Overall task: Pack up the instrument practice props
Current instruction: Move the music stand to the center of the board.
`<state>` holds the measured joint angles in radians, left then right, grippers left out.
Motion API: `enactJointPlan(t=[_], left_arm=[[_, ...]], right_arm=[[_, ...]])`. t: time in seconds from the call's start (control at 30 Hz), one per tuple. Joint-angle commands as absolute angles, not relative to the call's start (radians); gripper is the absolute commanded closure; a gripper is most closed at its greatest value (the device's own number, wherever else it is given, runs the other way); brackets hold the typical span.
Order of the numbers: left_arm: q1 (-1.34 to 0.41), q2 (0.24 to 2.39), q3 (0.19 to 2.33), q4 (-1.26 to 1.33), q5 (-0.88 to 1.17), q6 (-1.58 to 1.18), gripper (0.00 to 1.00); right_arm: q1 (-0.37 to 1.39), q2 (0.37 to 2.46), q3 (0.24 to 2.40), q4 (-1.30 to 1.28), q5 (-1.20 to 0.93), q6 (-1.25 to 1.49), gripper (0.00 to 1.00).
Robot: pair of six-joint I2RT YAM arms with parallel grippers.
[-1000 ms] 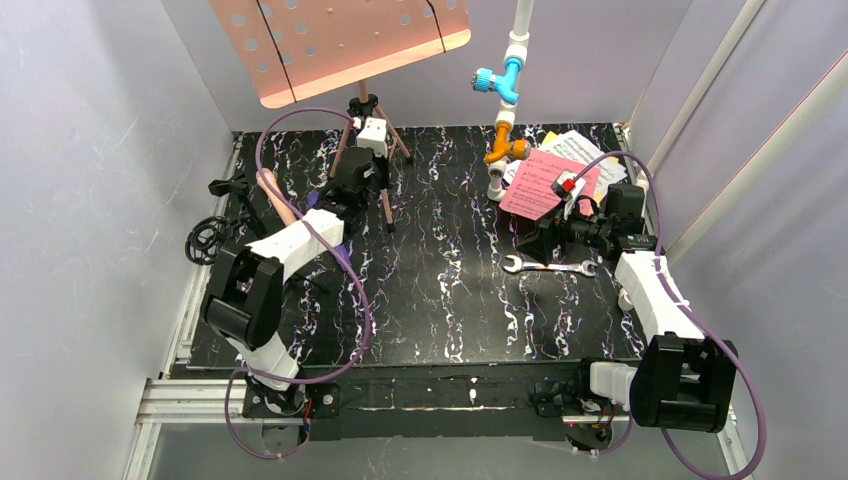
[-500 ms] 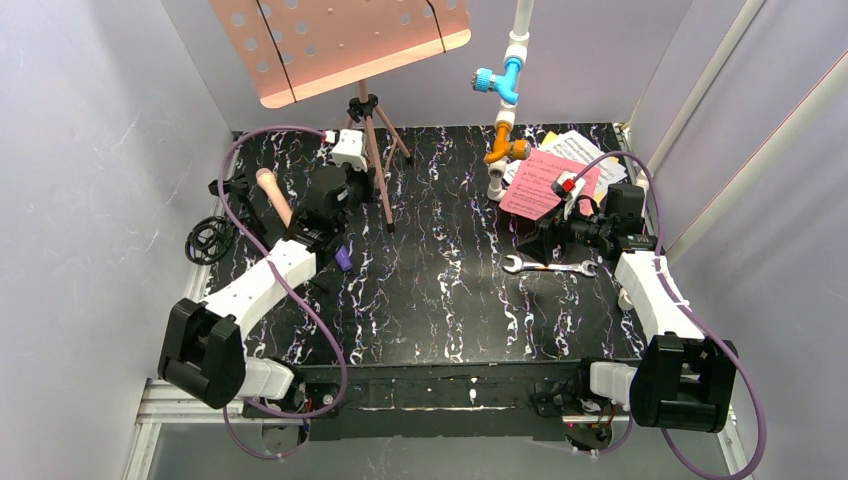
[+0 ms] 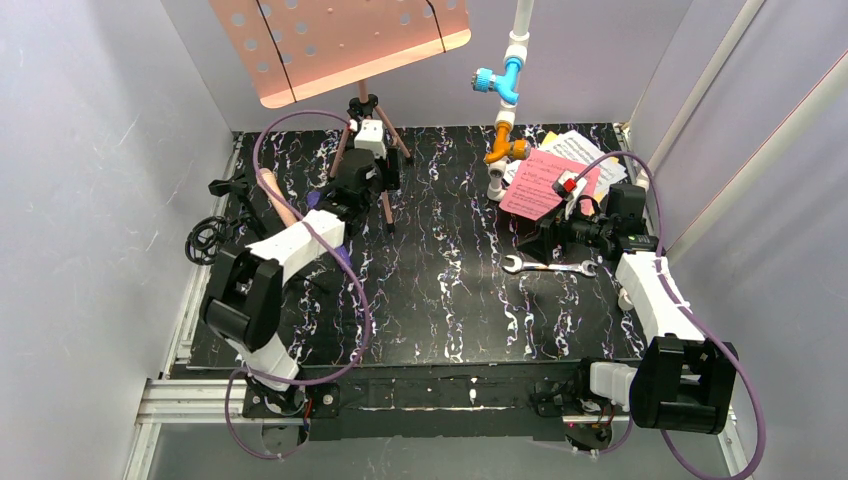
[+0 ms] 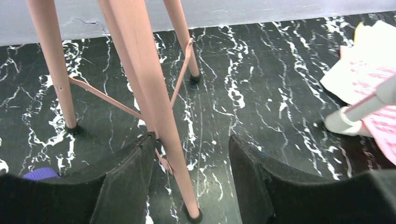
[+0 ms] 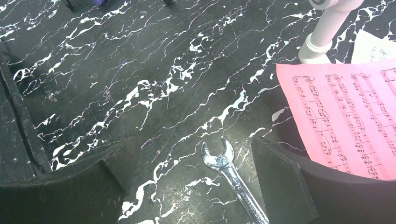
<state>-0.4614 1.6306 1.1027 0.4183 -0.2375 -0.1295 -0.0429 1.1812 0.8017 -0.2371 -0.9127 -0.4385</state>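
- In my judgement the packing is hardly begun: every prop that I can find is out on the table (image 3: 440, 300), and no box or bag shows in any view.
- The music stand (image 3: 340, 45) stands unfolded at the far edge, left of the middle. Its pink plate is up high and its legs are spread.
- The left gripper (image 4: 190, 140) is at the foot of the stand. Its fingers (image 4: 126, 182) are apart and one stand leg (image 4: 154, 93) passes between them. The leg is close to one finger but it is not clamped, so this gripper holds nothing.
- The peach microphone (image 3: 273, 195) and the black holders (image 3: 207, 238) are by the left edge, beside the left arm. A small purple piece (image 4: 39, 173) shows beside the left finger; whether it is the purple microphone I cannot tell.
- The pink sheet (image 3: 548, 182), the white sheet (image 3: 590, 150) and the yellow sheet (image 3: 549, 138) lie in a loose pile in the far right corner, next to the white pipe (image 3: 505, 120).
- The right gripper (image 5: 194, 144) hangs low with its fingers spread wide and holds nothing. Below it lies the head of the wrench (image 5: 229, 172), which is not a prop. The pink sheet is just beside one finger.
- What is left, as I judge it: to fold or remove the stand, to gather the sheets, and to collect the microphones and holders. This is nearly the whole task.
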Motion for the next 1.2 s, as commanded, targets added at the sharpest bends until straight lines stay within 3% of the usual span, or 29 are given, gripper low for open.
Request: enactJointPlan(t=[0.0, 0.33, 1.17], left_arm=[[-0.459, 1.684, 1.204, 0.461, -0.383, -0.120, 0.49], [-0.448, 1.715, 1.234, 0.461, -0.341, -0.089, 1.00], [-0.497, 1.259, 0.877, 0.324, -0.304, -0.222, 1.00]], right_arm=[[-0.052, 1.154, 0.801, -0.228, -0.935, -0.446, 0.02], [-0.052, 1.158, 0.802, -0.235, -0.931, -0.450, 0.02], [-0.059, 1.161, 0.798, -0.230, -0.933, -0.449, 0.02]])
